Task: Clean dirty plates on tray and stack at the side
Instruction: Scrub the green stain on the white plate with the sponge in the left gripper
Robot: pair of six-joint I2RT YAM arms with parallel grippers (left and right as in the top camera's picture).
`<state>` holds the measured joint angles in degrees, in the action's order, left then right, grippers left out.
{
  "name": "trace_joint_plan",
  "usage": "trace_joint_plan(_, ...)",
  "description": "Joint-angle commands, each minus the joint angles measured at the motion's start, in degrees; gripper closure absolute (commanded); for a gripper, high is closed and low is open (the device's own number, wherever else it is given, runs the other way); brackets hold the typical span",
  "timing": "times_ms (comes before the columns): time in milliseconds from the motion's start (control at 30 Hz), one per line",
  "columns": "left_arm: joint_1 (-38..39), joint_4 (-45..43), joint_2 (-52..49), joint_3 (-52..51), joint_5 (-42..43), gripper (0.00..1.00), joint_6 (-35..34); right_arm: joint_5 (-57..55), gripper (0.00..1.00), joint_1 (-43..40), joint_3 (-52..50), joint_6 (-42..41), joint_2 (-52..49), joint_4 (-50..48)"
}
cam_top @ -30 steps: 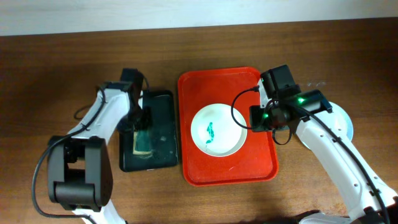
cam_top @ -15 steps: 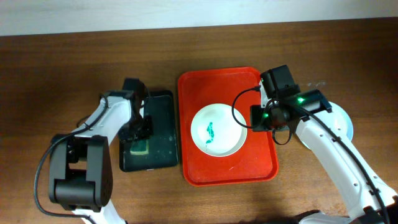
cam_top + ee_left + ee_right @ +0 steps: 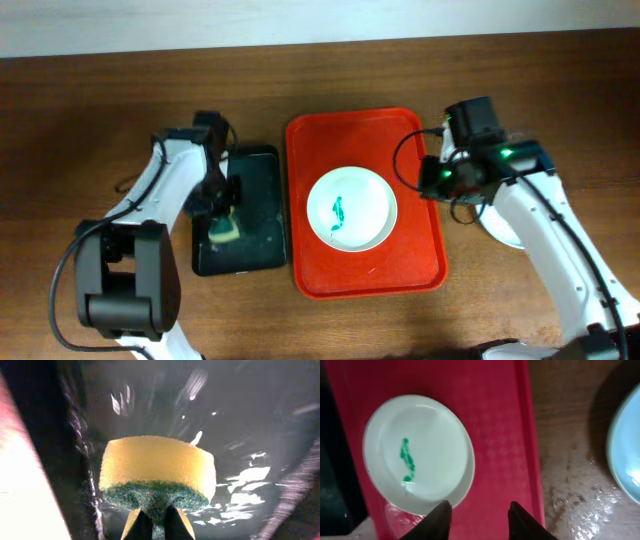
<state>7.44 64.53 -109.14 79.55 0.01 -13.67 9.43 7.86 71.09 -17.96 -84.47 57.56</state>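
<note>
No words, labels, brands or numbers can be read in any view. The green mark on the white plate (image 3: pixel 351 209) is a shapeless smear, not a sign. The red tray (image 3: pixel 320 275) and the sponge (image 3: pixel 157 467) show plain surfaces.

Overhead straight down, left wrist near sponge (image 3: pixel 156 472), right wrist higher, sharing tray (image 3: pixel 500 435)

right gripper (image 3: pixel 432 178) drawn back from the white plate (image 3: pixel 350 208) to the right rim of the red tray (image 3: pixel 441 255), left gripper (image 3: pixel 222 208) now pinching the sponge (image 3: pixel 224 229), green side turned up
</note>
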Motion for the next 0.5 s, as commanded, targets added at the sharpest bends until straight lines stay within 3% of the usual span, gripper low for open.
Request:
trace_joint_plan(0, 0.07, 2.64, 0.0, 6.47, 0.7, 1.0, 0.11, 9.44, 0.61, -2.38, 0.46, 10.67, -2.93, 0.37)
trace_joint_plan(200, 0.61, 3.06, 0.0, 7.21, 3.87, 1.0, 0.09, 6.43, 0.61, -1.38, 0.46, 10.6, -11.61, -0.72)
trace_joint_plan(467, 9.68, -1.68, 0.02, 9.7, 6.16, 1.0, 0.04, 6.82, 0.62, 0.98, 0.46, 10.67, -24.22, -5.11)
